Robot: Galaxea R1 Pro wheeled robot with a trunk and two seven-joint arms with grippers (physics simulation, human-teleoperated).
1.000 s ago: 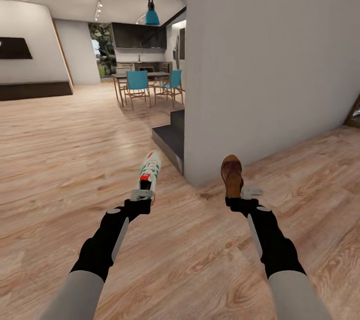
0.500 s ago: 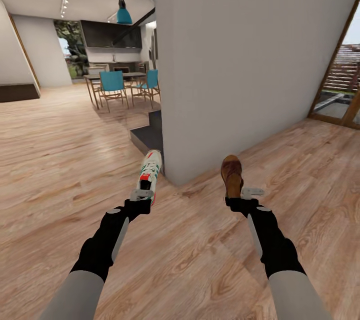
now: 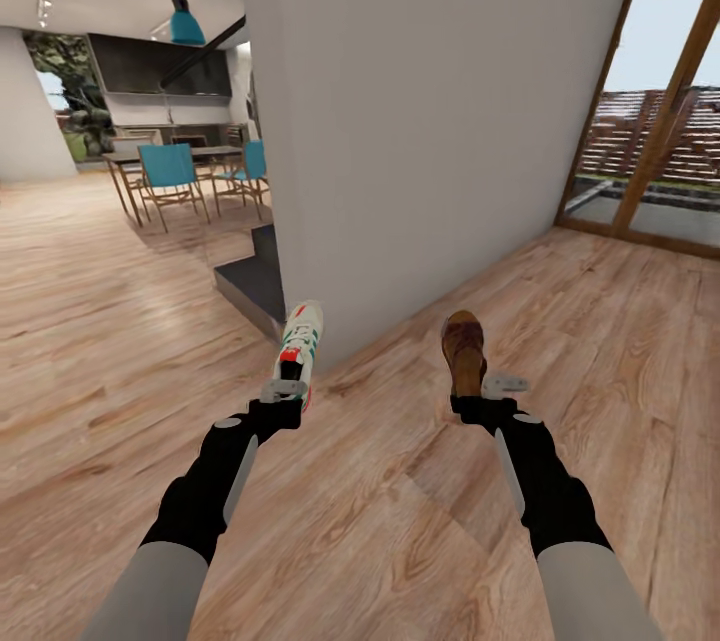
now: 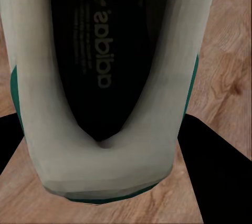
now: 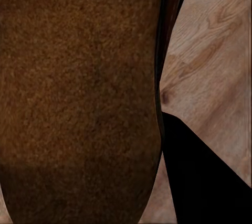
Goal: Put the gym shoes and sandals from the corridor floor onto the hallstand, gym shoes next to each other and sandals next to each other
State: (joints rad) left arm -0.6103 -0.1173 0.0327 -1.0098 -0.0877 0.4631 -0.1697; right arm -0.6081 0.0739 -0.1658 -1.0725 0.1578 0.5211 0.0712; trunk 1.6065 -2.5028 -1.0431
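My left gripper (image 3: 288, 393) is shut on a white gym shoe (image 3: 301, 340) with green stripes and red accents, held above the wood-plank corridor floor (image 3: 110, 351) with its toe pointing away from me. The left wrist view looks into the gym shoe (image 4: 105, 166) from the heel, at its dark insole. A dark brown sandal (image 3: 464, 350) sticks forward out of my right gripper (image 3: 482, 393), which is shut on it. The sandal's brown sole (image 5: 79, 93) fills much of the right wrist view. The hallstand is out of view.
A grey-white wall (image 3: 420, 121) stands straight ahead, its corner just beyond the held shoe. A dark low step (image 3: 250, 281) lies at the wall's left side. Teal chairs (image 3: 170, 176) and a table stand far left. A glazed wooden-framed opening (image 3: 650, 161) is at the right.
The whole picture has slid left, so the camera has turned right: the wall and chairs sit further left and the glazed opening has come into view. Both arms and held shoes keep their places.
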